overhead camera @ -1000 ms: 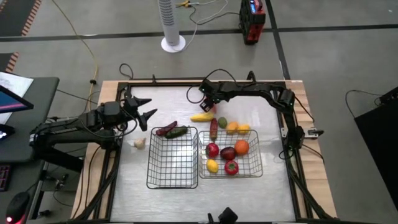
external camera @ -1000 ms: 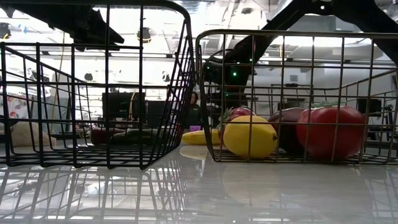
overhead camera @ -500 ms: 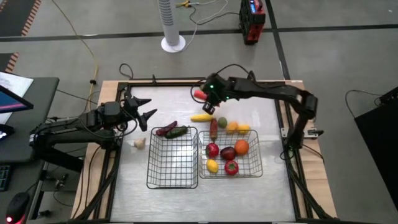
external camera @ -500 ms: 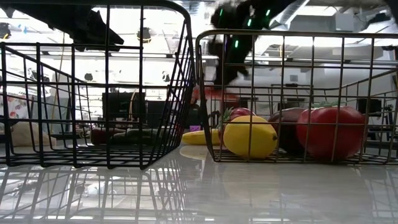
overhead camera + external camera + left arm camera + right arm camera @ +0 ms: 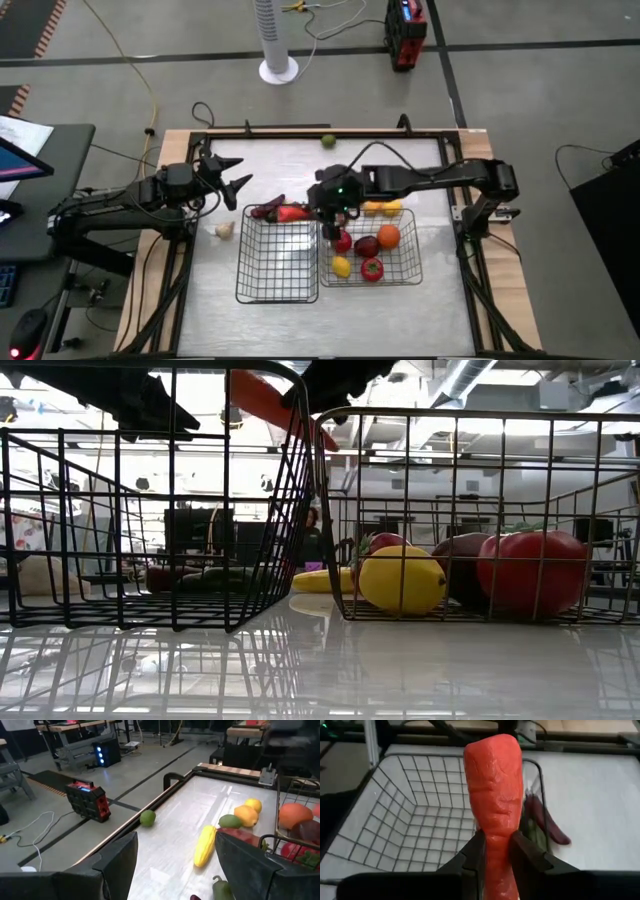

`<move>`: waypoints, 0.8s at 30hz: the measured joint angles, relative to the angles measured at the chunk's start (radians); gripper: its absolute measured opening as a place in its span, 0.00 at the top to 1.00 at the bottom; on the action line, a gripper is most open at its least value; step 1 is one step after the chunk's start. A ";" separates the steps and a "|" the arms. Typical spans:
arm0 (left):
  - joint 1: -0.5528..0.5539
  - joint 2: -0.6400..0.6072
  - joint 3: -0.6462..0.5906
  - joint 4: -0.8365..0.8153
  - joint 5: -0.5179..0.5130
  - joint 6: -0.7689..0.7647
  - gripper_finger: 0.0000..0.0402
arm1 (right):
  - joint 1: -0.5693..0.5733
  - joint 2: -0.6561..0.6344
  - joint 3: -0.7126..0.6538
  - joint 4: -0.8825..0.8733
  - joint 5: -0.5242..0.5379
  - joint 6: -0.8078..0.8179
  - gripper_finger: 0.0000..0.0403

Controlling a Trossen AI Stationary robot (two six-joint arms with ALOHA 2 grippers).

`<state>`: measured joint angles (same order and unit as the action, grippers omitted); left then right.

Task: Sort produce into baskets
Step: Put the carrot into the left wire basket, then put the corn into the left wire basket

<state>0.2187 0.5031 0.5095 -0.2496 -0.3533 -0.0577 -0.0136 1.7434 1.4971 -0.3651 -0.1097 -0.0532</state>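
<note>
The right end effector (image 5: 322, 212) is clamped on a long red carrot-shaped piece (image 5: 493, 800) and holds it above the far edge of the left basket (image 5: 277, 283), close to the gap between the two baskets. In the right wrist view both fingers (image 5: 472, 854) press against the piece's sides, and the empty mesh floor of the left basket lies beyond it.

The left end effector (image 5: 234, 176) waits over the left part of the surface (image 5: 275, 160) with its fingers spread apart and nothing between them.

The right basket (image 5: 405, 275) contains red, yellow, orange and dark maroon pieces. A long yellow piece (image 5: 204, 845), a green piece (image 5: 230, 821) and an orange-yellow piece (image 5: 246, 815) lie on the surface beyond the baskets. A round green piece (image 5: 327, 141) rests at the far edge. The whitish garlic (image 5: 224, 230) sits left of the left basket
</note>
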 joint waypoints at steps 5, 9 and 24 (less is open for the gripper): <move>0.000 0.000 0.000 0.000 0.002 -0.004 0.36 | 0.020 0.056 0.037 0.047 -0.024 0.003 0.61; -0.001 0.000 0.000 -0.004 0.005 -0.004 0.36 | 0.004 0.076 0.082 -0.016 -0.034 0.002 0.41; -0.002 0.001 0.000 -0.064 0.008 -0.008 0.36 | -0.221 0.068 -0.082 -0.064 0.056 -0.034 0.26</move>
<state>0.2165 0.5037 0.5098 -0.3136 -0.3451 -0.0656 -0.2348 1.8111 1.4147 -0.4290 -0.0534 -0.0874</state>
